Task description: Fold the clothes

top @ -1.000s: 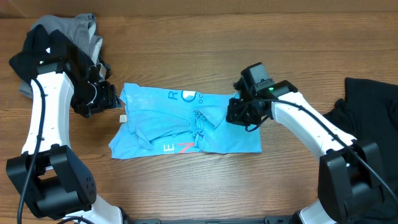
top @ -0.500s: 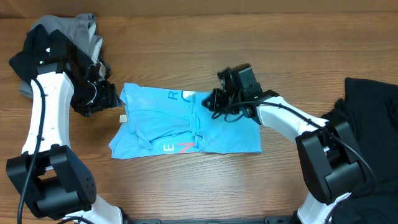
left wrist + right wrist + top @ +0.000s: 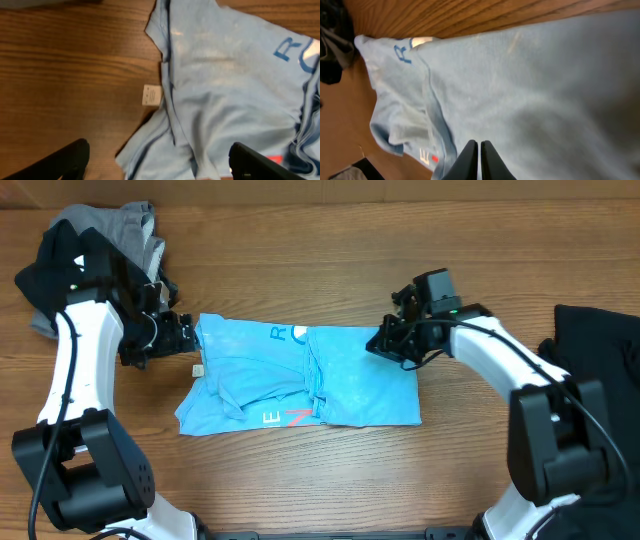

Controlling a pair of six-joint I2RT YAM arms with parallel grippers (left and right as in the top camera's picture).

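The left gripper (image 3: 167, 161) stands wide open, its two dark fingers (image 3: 65, 160) far apart at the near corners of the left wrist view, with nothing clamped between them. It hovers at the left edge of the light blue T-shirt (image 3: 300, 380), which lies on the wooden table (image 3: 300, 260) under it. Just below this gripper, a small white label (image 3: 151, 95) sticks out from the shirt's left hem onto bare wood, beside a fold in the cloth that runs down the shirt. The left arm reaches in from the left side, and in the overhead view the gripper sits right at the shirt's far left corner.

The right gripper (image 3: 479, 150) is closed, its fingers pressed together to a thin seam, and no cloth can be seen caught between them. It hangs over the right part of the blue shirt, at the shirt's far right corner in the overhead view.

The blue shirt rests in the middle of the table, roughly rectangular and partly folded, with layers of cloth bunched along a ridge near its middle. A blue letter R (image 3: 278, 333) shows at its far edge, and a white E with a pink-red mark (image 3: 285, 418) shows at its near edge. The right half lies smooth and flat.

A crumpled grey T-shirt (image 3: 130, 225) lies at the far left corner of the table, behind the left arm. A black garment (image 3: 590, 350) lies at the right edge, well apart from the blue shirt.
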